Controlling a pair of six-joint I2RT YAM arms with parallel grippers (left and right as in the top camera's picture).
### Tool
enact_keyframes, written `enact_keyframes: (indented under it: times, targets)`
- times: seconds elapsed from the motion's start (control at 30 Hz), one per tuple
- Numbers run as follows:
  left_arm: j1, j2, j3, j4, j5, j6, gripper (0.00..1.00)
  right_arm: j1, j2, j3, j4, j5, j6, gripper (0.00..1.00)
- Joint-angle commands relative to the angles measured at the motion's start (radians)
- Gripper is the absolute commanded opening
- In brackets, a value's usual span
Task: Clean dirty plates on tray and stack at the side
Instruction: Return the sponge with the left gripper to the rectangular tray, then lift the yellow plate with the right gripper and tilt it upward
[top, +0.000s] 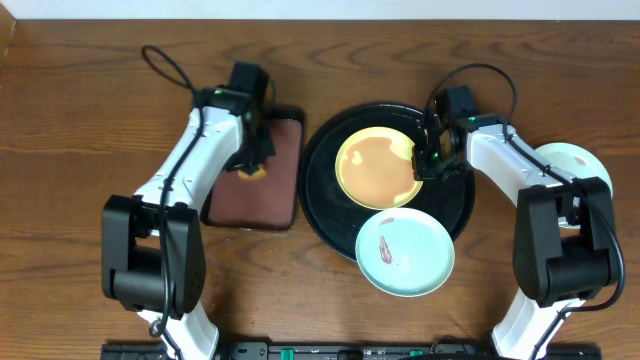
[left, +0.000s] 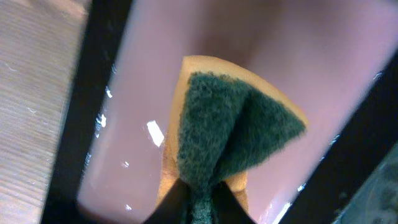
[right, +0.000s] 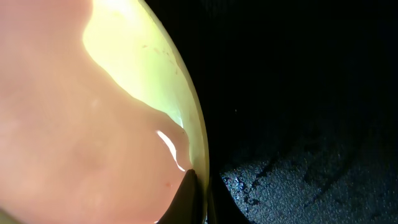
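The pale yellow plate lies in the big black round tray, its face covered by an orange-brown film. My right gripper is shut on its right rim; in the right wrist view the fingers pinch the yellow plate's edge. A mint-blue plate with a red-brown smear overlaps the tray's front rim. Another pale plate lies on the tabletop at the right, partly behind my right arm. My left gripper is shut on a green-and-yellow sponge over the small reddish-brown tray.
The reddish-brown rectangular tray with a dark rim sits left of the black tray. Cables run along both arms. Wood-grain tabletop lies at the left and front.
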Motion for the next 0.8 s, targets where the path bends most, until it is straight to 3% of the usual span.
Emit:
enact_keyframes:
  times: [0.0, 0.03, 0.27, 0.53, 0.77]
  targets:
    - [0.007, -0.002, -0.008, -0.011, 0.111, 0.073, 0.26, -0.008, 0.020, -0.009, -0.007, 0.029, -0.040, 0.01]
    - [0.009, -0.007, -0.005, -0.021, 0.111, 0.087, 0.39, -0.008, 0.020, -0.009, -0.006, 0.029, -0.040, 0.01]
    - [0.047, -0.154, 0.053, -0.113, 0.111, 0.092, 0.72, -0.008, -0.005, 0.011, -0.002, 0.029, -0.040, 0.01]
    - [0.116, -0.441, 0.053, -0.148, 0.111, 0.092, 0.79, 0.047, -0.158, 0.089, 0.010, 0.029, -0.109, 0.01]
    - [0.144, -0.612, 0.053, -0.198, 0.108, 0.096, 0.80, 0.189, -0.288, 0.131, 0.138, 0.113, -0.171, 0.01]
